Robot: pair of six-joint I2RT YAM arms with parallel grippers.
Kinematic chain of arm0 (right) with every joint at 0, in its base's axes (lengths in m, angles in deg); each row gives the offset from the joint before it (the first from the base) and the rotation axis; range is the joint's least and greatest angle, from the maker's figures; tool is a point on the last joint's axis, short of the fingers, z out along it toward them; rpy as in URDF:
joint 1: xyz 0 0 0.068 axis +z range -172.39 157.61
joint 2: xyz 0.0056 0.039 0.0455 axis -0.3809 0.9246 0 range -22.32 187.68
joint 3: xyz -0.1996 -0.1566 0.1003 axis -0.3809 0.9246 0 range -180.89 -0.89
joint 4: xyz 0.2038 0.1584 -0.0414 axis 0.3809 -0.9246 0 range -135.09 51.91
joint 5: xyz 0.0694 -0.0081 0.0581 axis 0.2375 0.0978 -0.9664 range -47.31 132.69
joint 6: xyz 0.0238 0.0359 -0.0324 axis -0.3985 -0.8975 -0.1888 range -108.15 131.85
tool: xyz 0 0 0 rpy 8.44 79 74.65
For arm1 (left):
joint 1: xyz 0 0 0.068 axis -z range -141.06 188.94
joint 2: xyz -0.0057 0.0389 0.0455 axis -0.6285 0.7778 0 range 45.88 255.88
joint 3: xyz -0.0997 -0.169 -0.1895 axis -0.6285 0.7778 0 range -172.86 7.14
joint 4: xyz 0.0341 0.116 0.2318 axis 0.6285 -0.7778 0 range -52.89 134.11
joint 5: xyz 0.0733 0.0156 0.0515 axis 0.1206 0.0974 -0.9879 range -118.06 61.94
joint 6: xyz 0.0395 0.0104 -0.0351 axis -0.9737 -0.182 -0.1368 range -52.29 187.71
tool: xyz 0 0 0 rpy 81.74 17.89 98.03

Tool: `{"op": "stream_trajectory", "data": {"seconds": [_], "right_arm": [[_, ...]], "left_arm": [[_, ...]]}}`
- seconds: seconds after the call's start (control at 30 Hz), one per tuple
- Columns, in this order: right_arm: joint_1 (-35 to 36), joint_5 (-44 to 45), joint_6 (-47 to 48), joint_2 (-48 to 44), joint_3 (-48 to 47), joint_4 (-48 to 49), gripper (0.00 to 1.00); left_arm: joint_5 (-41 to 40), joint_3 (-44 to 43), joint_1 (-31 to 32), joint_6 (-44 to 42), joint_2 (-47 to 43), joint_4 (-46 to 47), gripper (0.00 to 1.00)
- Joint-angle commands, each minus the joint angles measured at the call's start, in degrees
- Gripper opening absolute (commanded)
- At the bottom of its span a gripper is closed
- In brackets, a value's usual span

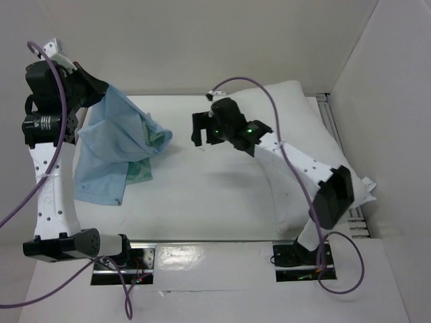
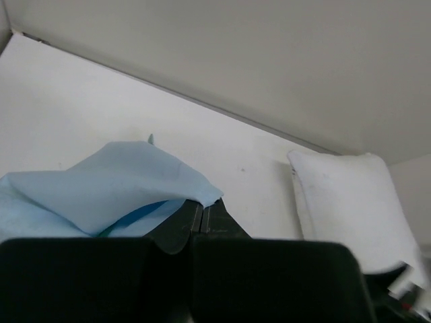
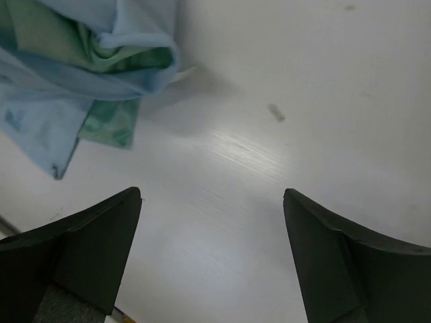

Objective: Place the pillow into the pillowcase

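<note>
Top external view: left arm raised at the far left, its end effector [image 1: 101, 89] clamped on an upper edge of the pillowcase [image 1: 111, 148]. The cloth hangs from that grip in a limp sheet, light blue face outward, and its lower part rests on the counter [image 1: 202, 195]. A bunched fold to the right shows the sea-green side.

Right end effector [image 1: 199, 130] hovers over the middle of the counter, just beside the bunched fold and apart from it. Its fingers are spread wide with nothing between them (the right wrist view shows only bare counter in the gap).

The pillow [image 1: 296, 101] lies on the counter at the far right, under the right arm, well apart from the pillowcase.
</note>
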Motion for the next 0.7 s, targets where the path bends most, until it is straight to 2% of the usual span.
{"op": "stream_trajectory", "data": {"seconds": [0.0,0.2,0.33,0.4,0.43,0.5,0.53,0.57,0.67], "right_arm": [[0.9,-11.9,2.7,10.3,-4.4,14.1,0.93],[2.1,-18.7,1.6,29.1,-19.4,15.4,0.97],[3.3,-19.6,-0.7,35.8,-23.9,17.9,0.98],[4.0,-19.0,-2.1,38.8,-28.5,15.6,0.94],[4.0,-19.0,-2.1,41.5,-30.3,14.5,0.86],[5.5,-19.5,-2.1,43.3,-34.0,12.0,0.77],[5.5,-19.5,-2.1,43.9,-34.0,12.0,0.68],[5.5,-20.1,-2.1,44.0,-34.0,12.0,0.5],[5.5,-23.3,-3.8,40.1,-30.5,15.9,0.18]], "left_arm": [[6.8,-2.4,-0.6,2.6,-5.3,1.5,0.0],[6.7,-1.3,-0.1,3.3,-7.8,0.4,0.0],[5.5,-0.7,-0.1,3.3,-8.4,0.4,0.0],[5.0,-0.7,-0.1,2.7,-8.4,0.4,0.0],[5.0,-0.7,-0.1,2.7,-8.4,-0.1,0.0],[3.7,-1.3,-0.1,2.0,-8.4,-0.1,0.0],[3.7,-1.3,-0.1,2.0,-7.9,-0.1,0.0],[3.7,-1.3,-0.1,2.0,-7.9,-0.1,0.0],[3.1,0.0,-0.1,2.0,-7.3,-0.1,0.0]]}}
